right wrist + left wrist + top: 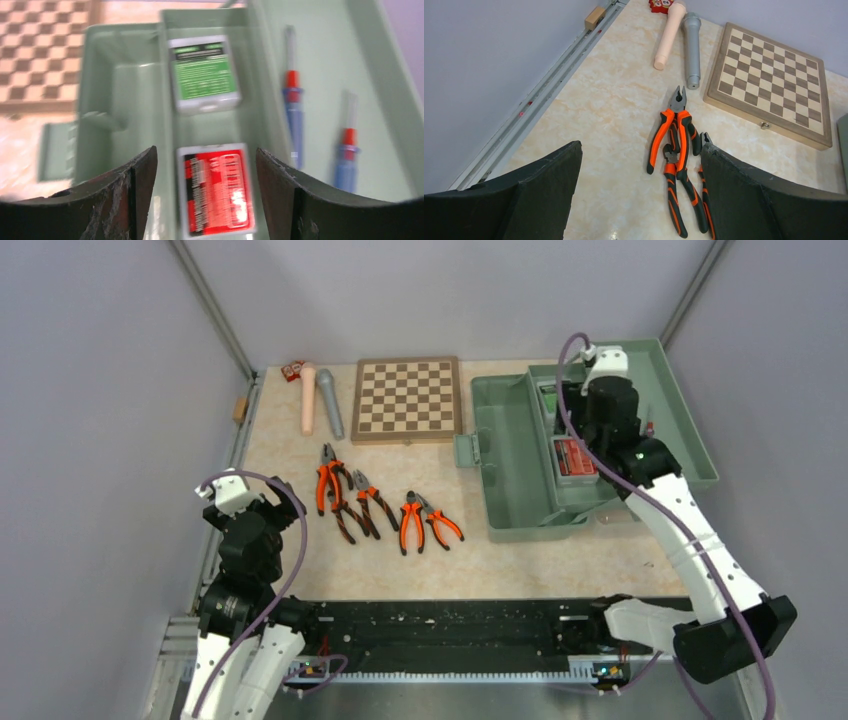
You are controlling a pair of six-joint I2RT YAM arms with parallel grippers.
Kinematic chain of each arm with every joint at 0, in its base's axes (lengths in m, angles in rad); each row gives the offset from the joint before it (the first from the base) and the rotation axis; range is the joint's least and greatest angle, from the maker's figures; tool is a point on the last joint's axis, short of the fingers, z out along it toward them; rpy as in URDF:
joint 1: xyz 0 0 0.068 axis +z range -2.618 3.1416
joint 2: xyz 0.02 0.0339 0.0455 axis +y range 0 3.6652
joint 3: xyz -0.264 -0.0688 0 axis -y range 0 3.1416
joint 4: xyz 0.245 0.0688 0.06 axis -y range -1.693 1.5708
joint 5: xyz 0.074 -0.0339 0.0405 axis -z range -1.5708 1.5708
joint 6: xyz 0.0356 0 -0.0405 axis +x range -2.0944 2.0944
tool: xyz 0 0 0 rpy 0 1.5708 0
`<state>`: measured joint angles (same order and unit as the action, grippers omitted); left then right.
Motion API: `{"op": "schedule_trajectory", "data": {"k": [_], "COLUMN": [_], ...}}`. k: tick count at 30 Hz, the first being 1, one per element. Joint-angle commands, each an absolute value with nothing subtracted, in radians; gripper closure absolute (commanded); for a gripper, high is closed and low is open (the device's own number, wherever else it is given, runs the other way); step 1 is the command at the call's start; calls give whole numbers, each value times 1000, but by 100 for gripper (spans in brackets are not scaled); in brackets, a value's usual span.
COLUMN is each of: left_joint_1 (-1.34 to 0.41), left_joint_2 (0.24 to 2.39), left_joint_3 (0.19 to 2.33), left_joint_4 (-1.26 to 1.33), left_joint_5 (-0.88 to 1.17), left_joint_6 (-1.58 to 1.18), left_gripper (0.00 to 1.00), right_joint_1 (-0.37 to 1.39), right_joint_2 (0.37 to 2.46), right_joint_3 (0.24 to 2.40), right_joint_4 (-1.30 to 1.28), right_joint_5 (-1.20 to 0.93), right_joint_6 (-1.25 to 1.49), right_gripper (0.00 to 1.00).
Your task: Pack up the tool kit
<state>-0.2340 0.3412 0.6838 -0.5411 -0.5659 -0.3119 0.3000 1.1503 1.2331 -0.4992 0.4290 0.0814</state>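
Spread wide and empty, the left end effector is held over the table, with orange-handled pliers lying at centre frame.

Released, the right end effector is seen over the red-labelled box in the toolbox. The green-labelled box sits higher in frame, and the blue screwdrivers are at right.

From above, the toolbox lies open at the frame's right.

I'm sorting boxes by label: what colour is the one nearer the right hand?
Red; the box shows best in the right wrist view.
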Motion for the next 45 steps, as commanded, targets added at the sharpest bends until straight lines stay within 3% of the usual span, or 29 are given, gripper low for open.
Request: {"op": "schedule_trajectory", "data": {"k": [1,13,19,30,39,45], "left_joint_1": [-229,-229,-229,-229,-229,-229], "left_joint_2": [348,345,346,353,355,357], "left_joint_3": [680,679,679,679,679,679], "left_joint_4": [-502,-506,-505,-503,-502,-501], "left_joint_5": [-580,-589,-588,-592,-591,-588], "left_joint_6": [-305,-305,-305,-303,-302,-302], "left_gripper": [7,7,7,7,7,7], "right_joint_1": [470,921,965,996,1032,1041], "right_joint_2": [1164,1431,1547,1735,1851,1889], "right_joint_3": [1288,1233,1171,1113,1136,1167], "right_joint_4": [-511,-469,-399,-340,-302,-346], "right_joint_5": [391,297,185,166,186,248], "right_joint_6": [109,276,367,418,413,408], "right_gripper": [30,35,42,53,56,68]}}
